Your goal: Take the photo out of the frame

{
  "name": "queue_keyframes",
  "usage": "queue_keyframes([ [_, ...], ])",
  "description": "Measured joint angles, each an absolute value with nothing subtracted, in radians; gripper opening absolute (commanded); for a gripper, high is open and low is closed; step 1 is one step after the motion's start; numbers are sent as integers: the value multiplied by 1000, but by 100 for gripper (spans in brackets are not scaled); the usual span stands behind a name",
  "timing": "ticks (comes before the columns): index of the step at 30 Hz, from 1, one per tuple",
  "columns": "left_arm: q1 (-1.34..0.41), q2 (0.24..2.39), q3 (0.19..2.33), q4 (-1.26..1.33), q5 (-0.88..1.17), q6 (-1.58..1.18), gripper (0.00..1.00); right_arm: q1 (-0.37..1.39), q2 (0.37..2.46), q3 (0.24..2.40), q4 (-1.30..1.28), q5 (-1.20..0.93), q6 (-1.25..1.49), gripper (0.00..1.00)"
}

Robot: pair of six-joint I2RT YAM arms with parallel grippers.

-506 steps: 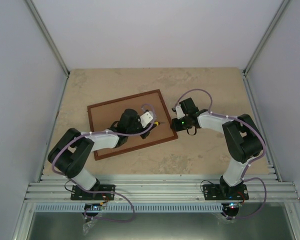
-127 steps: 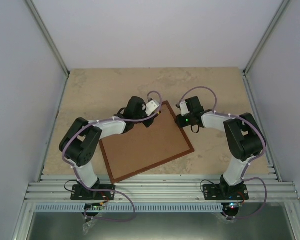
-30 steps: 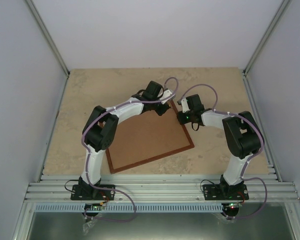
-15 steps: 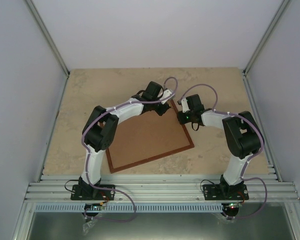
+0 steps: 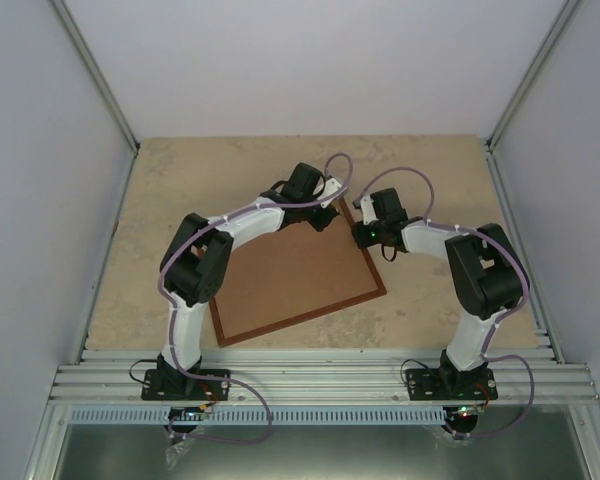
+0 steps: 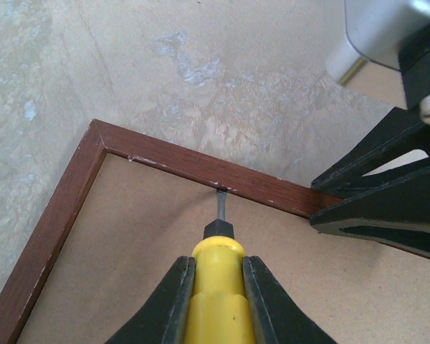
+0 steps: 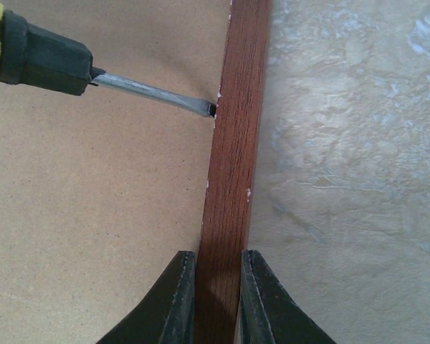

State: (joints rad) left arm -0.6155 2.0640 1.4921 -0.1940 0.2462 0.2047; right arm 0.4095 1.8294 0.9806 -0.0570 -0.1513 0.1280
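The frame [image 5: 300,275] lies face down on the table, its brown fibreboard back up and its reddish-brown wooden edge round it. The photo is hidden under the back. My left gripper [image 6: 216,276] is shut on a yellow-handled screwdriver [image 6: 216,287]; its metal tip touches the inner side of the frame's right edge, near a corner. My right gripper [image 7: 216,276] is shut on the frame's wooden edge [image 7: 233,158], one finger on the fibreboard side, one on the table side. The screwdriver [image 7: 36,57] also shows in the right wrist view, tip against the edge.
The beige marbled tabletop [image 5: 180,180] surrounds the frame. Grey walls with metal posts close the left, right and back. A metal rail [image 5: 320,375] runs along the near edge by the arm bases. Both grippers sit close together at the frame's far right corner.
Over 17 s the frame has turned and slid toward the near right. My left arm moved along the frame's right edge toward its far corner. In the last second almost nothing moved.
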Motion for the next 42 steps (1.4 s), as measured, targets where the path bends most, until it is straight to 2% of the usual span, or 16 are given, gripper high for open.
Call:
queue_keyframes([
  [18, -631, 1919, 1250, 30, 196, 194, 0, 415, 1810, 953, -99, -239, 150, 6],
  [25, -637, 1737, 1115, 192, 169, 159, 0, 417, 1798, 943, -112, -242, 152, 11],
  [30, -637, 1623, 936, 283, 113, 81, 0, 417, 1782, 935, -134, -228, 155, 21],
  [35, -636, 1517, 764, 347, 30, -40, 0, 421, 1743, 936, -182, -227, 149, 40],
  [42, -585, 1293, 538, 479, -14, -221, 0, 455, 1705, 1018, -237, -201, 130, 49],
])
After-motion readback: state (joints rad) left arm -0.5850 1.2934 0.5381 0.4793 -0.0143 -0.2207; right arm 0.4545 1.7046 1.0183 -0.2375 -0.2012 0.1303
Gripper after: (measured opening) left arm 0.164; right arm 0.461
